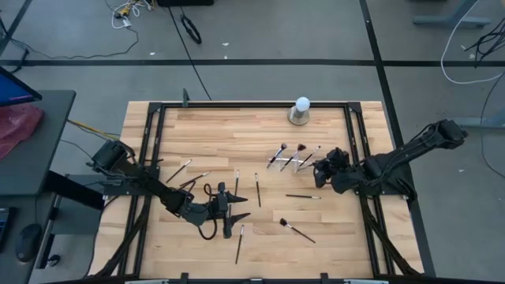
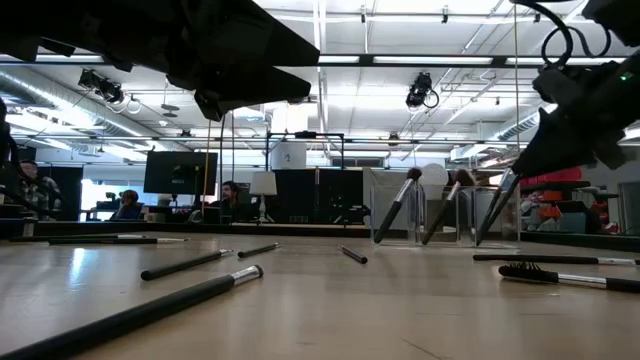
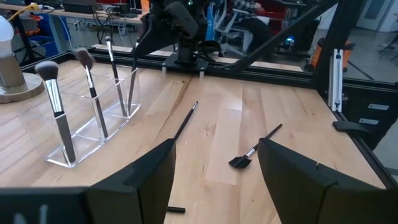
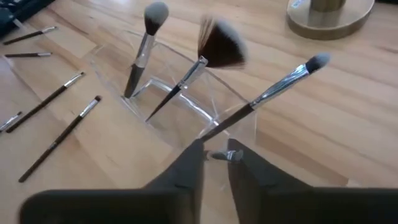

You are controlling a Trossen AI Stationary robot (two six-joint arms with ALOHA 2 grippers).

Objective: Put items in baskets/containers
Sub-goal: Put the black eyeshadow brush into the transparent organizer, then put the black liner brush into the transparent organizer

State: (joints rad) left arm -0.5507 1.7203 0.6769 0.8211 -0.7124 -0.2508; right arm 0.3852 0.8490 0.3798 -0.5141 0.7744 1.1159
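Makeup brushes: thin, stiff, light; round handles will likely roll and slip on the wood; best grip is mid-handle across the shaft, clear of the soft bristles; lying flat they leave little to pinch under.

Clear plastic holder (image 4: pixel 180 106) sits on the far right part of the table, near the white ball on its round base (image 1: pixel 301 111); probably light enough to slide or tip if nudged; three brushes stand tilted in its compartments: a pale-tipped one (image 4: pixel 142 46), a fan brush (image 4: pixel 208 53), and a slim pale-tipped brush (image 4: pixel 273 93).

Right gripper (image 4: pixel 216 155) is just beside the holder's end compartment; fingers nearly closed with a narrow gap; a small metal brush end sits in that gap by the slim brush's handle; whether it is gripped or just released, cannot tell.

Left gripper (image 3: pixel 214 165) hovers over the near-centre of the table; fingers spread wide, nothing held; loose brushes lie around it on the wood, including a short fluffy-headed brush (image 3: pixel 255 149) and a long thin one (image 3: pixel 185 121) ahead; more are scattered to the left (image 1: pixel 178 170) and front (image 1: pixel 239 244).
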